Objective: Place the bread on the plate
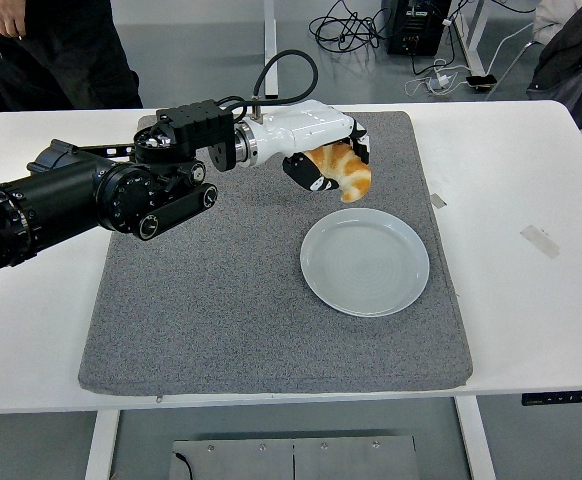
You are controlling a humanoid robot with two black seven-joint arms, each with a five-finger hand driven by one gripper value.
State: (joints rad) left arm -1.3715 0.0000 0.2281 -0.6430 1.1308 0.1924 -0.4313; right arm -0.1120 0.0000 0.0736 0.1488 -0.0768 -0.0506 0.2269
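Note:
My left hand [331, 165] is shut on the bread [343, 173], an orange-and-white croissant, and holds it in the air over the grey mat [211, 290]. The bread hangs just beyond the far left rim of the pale round plate [365, 262], which lies bare on the mat's right half. The black left arm [91, 195] reaches in from the left edge across the mat. The right arm is not in view.
A person in dark clothes [51, 45] stands at the top left behind the table. Two pieces of tape [539, 241] lie on the white table [531, 300] right of the mat. Cables lie on the floor beyond.

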